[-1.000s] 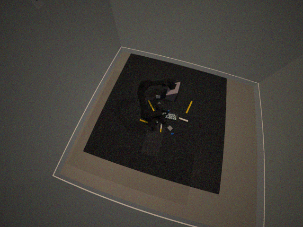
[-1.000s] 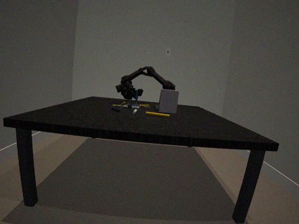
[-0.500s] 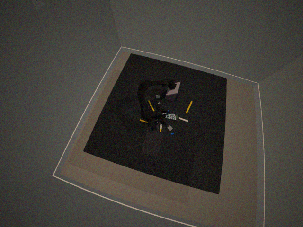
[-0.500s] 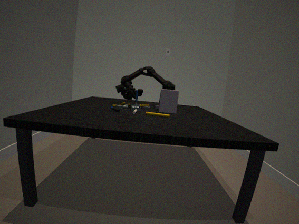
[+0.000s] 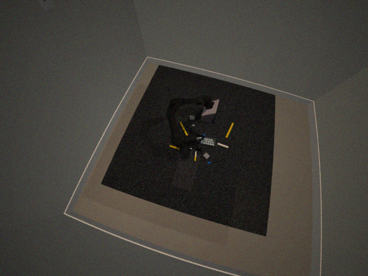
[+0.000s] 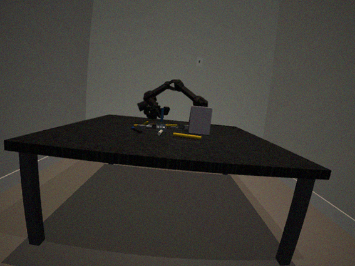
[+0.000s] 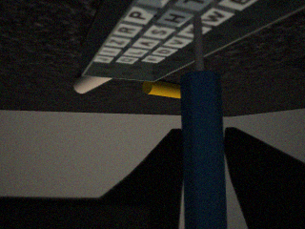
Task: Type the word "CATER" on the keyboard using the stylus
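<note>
My gripper [image 7: 203,135] [image 6: 162,111] is shut on the blue stylus [image 7: 202,157] [image 6: 162,114], which points down over the keyboard [image 7: 138,71] [image 6: 160,126] [image 5: 207,141]. The keyboard is a dark board with rows of white letter keys. In the wrist view the stylus's thin grey rod [image 7: 198,52] crosses the key row just left of the W key [image 7: 215,17], and its end shows near the T key [image 7: 193,3]. Whether the tip touches a key I cannot tell. In the top view the arm hides the keyboard's left part.
A white bar [image 5: 222,145] [image 6: 160,133] [image 7: 91,84] lies beyond the keyboard's end. A yellow bar [image 5: 229,130] [image 6: 186,135] lies past it. A tall pale box [image 5: 211,108] [image 6: 200,120] stands near the arm's base. Small grey blocks, more yellow bars and a blue-ended item [image 5: 209,163] lie around.
</note>
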Action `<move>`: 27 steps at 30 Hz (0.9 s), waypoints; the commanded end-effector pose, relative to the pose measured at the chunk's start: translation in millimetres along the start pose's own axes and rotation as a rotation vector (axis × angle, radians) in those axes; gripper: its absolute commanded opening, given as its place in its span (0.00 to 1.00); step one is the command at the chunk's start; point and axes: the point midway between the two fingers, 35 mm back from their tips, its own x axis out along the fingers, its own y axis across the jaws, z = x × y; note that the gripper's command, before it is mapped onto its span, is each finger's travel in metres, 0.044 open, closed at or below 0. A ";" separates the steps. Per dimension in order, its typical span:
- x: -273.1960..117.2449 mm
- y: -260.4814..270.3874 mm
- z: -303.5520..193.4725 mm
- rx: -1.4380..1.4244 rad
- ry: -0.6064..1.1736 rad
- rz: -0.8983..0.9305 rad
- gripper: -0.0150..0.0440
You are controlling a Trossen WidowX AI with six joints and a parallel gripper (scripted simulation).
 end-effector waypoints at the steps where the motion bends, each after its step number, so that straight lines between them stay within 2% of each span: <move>1: 2.3 0.1 2.3 -0.003 0.000 -0.004 0.39; 27: 7.2 0.1 10.8 -0.003 0.000 -0.005 0.39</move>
